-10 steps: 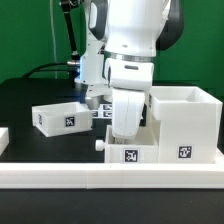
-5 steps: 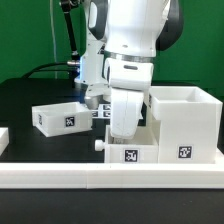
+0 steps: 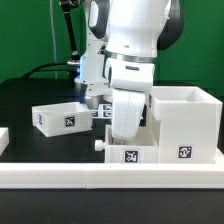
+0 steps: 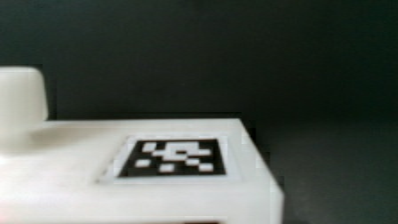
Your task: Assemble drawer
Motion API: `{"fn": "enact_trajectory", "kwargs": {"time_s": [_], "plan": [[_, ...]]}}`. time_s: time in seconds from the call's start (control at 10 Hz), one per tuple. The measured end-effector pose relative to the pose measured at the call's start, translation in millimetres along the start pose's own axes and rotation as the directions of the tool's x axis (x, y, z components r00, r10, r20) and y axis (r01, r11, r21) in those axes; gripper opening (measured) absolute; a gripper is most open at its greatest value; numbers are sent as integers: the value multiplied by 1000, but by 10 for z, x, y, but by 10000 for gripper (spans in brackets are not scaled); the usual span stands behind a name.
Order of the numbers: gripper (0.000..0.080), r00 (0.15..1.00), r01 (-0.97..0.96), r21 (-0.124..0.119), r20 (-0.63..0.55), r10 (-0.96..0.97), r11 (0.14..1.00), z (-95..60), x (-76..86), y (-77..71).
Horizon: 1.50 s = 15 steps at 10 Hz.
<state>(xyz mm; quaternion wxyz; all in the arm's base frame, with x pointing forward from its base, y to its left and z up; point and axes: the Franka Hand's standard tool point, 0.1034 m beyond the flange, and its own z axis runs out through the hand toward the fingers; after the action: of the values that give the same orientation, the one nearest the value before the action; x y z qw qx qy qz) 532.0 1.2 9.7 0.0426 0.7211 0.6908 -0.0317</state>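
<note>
The tall white housing [image 3: 185, 123] stands at the exterior view's right, its tag facing front. A low white tray [image 3: 130, 153] with a small knob [image 3: 98, 145] sits just to its left against the front rail. My gripper [image 3: 126, 136] reaches straight down onto this tray, and its fingertips are hidden behind the hand and the tray wall. The wrist view shows the tray's white outer side wall with a tag [image 4: 175, 158] and its knob [image 4: 18, 95] very close and blurred; no fingers show clearly. A second tray [image 3: 58, 117] lies farther back on the exterior view's left.
A long low white rail [image 3: 100, 176] runs along the front of the black table. A flat strip of tags, the marker board [image 3: 97, 113], lies behind the arm. A small white piece [image 3: 3, 139] sits at the exterior view's left edge.
</note>
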Motion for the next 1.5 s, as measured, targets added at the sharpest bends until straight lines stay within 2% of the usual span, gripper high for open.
{"fn": "enact_trajectory", "kwargs": {"time_s": [1.2,1.5], "plan": [[42,1000,31,-2,2,-31,1000,10,-57,8],[42,999,32,14,10,-32,999,6,-9,6]]}}
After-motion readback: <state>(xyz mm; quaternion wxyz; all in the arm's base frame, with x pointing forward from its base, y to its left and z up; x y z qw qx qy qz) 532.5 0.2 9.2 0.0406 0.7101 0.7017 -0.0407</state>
